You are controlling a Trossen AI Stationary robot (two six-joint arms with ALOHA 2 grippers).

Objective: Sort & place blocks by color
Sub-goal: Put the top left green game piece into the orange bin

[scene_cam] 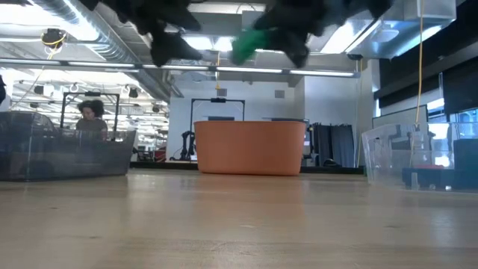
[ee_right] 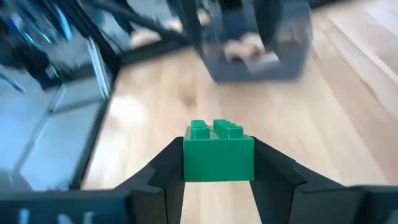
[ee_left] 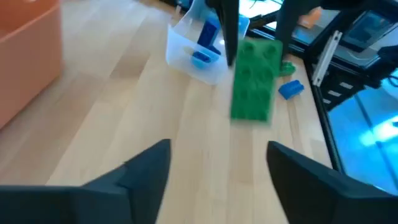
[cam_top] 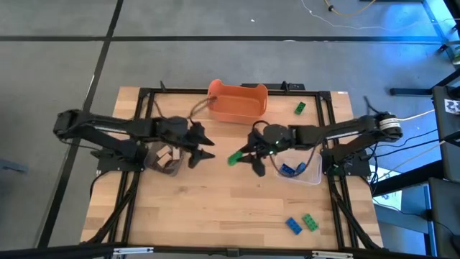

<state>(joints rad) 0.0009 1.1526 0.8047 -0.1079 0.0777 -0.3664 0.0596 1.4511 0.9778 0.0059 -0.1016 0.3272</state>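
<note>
A green block (ee_right: pixel 217 152) is up in the air over the table's middle, with my right gripper (cam_top: pixel 243 158) shut on it. My left gripper (cam_top: pixel 203 150) faces it from the left, open, its fingers (ee_left: pixel 149 174) short of the block (ee_left: pixel 254 78) and holding nothing. Behind my left gripper, a dark container (cam_top: pixel 164 158) holds tan blocks (ee_right: pixel 249 46). Under my right arm, a clear container (cam_top: pixel 302 171) holds blue blocks (ee_left: pixel 205 40). More loose blocks lie on the table: a green one (cam_top: pixel 300 108) at the far right, and a blue one (cam_top: pixel 294 226) with a green one (cam_top: pixel 310 221) near the front edge. My right gripper pinches the green block's two opposite side faces (ee_right: pixel 186 155) between its two fingers. The fingers come from the table's right, slanting downward. The block is lifted clear of the table (scene_cam: pixel 250 45), studs up in the right wrist view.
An orange tub (cam_top: pixel 238 101) stands at the middle of the far edge. A black frame (cam_top: pixel 144 108) runs along the table's sides. Bare wood lies in the near middle (cam_top: pixel 215 208). A person (scene_cam: pixel 91 118) sits in the room beyond.
</note>
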